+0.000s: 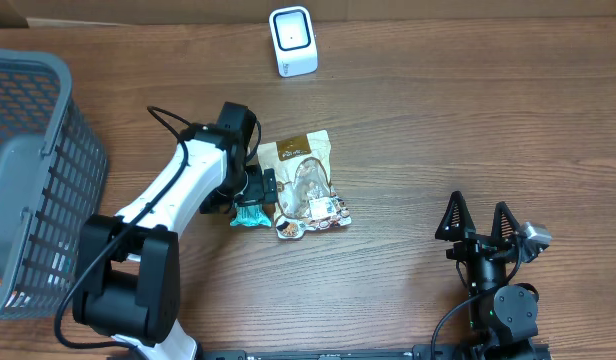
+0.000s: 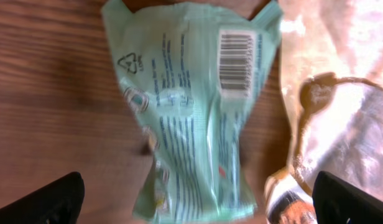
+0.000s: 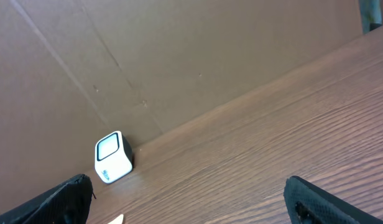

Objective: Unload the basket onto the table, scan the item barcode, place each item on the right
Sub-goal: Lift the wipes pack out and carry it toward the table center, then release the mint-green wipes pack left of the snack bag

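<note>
your left end effector (image 2: 194,202) is open: in the left wrist view its two dark fingers (image 2: 45,202) sit at the bottom corners of the picture, spread wider than the pale green packet (image 2: 191,112) that lies flat on the table (image 1: 438,120) between them. neither finger touches the packet. the packet is crumpled and pinched in toward its lower half, and its printed back faces up at the camera, with the barcode (image 2: 235,62) showing near its upper right corner and a recycling mark near its upper left.

just beside the green packet, on its right in that view, lies a brown and gold snack bag (image 1: 306,180); their edges look to be touching or nearly so, you cannot tell which. from overhead, most of the green packet is hidden under the left arm's wrist, with only a teal edge showing.

the white scanner (image 1: 292,40) stands upright at the far edge of the table, against the cardboard wall (image 3: 179,56), well apart from both packets. a grey slatted basket (image 1: 48,110) stands at the table's left end.

your right end effector (image 1: 478,212) is open too, fingers spread with nothing between them, near the table's front right edge and facing the scanner from a distance.
</note>
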Available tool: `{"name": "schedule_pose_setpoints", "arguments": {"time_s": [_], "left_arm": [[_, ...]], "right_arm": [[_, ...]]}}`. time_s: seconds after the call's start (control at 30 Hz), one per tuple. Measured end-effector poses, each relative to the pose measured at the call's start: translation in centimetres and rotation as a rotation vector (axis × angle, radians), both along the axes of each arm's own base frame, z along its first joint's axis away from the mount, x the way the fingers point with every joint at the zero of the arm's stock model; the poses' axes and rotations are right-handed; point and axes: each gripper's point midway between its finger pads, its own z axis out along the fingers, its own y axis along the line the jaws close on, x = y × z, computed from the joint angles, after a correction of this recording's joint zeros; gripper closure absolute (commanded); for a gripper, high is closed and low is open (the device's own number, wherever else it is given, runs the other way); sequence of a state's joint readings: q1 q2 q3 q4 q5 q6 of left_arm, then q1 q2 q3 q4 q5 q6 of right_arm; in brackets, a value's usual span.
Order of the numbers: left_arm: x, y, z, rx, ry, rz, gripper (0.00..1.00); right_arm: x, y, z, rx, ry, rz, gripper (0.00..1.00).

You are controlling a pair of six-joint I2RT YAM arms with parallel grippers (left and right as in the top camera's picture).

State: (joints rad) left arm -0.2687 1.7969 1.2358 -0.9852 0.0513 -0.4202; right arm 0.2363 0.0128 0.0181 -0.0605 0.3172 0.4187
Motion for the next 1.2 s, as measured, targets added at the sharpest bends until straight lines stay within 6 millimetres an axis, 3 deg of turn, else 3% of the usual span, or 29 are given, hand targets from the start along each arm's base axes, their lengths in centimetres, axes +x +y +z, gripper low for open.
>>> {"name": "schedule_pose_setpoints", "arguments": {"time_s": [0.13,0.33,0.5,0.67,0.8,0.93,1.13,1.2], "left_arm": [[1.4,-0.4,4.7,-0.019,-0.064,-0.005,0.0],[4.6,-2.3,17.5,-0.148,-0.364,-0.063,0.01],[4.2,-2.9,26.5,-0.222,-0.554,-0.11,0.0],[2.9,-1.4,31.5,-0.227,-0.636,-0.116,0.0],[2.6,3.3,34.7,-0.187,-0.705,-0.001,0.0],[2.4,9.7,36.6,-0.117,-0.764,0.178,0.0],[0.5,20.8,36.6,0.047,-0.776,0.567,0.0],[-0.2,23.1,36.3,0.084,-0.766,0.651,0.0]], "right_arm": [[0.0,0.0,0.0,0.0,0.0,0.0,0.0],[0.0,0.0,0.0,0.0,0.0,0.0,0.0],[0.0,0.0,0.0,0.0,0.0,0.0,0.0],[0.0,0.0,0.0,0.0,0.0,0.0,0.0],[0.0,0.0,0.0,0.0,0.0,0.0,0.0],[0.0,0.0,0.0,0.0,0.0,0.0,0.0],[0.0,0.0,0.0,0.0,0.0,0.0,0.0],[0.0,0.0,0.0,0.0,0.0,0.0,0.0]]}}
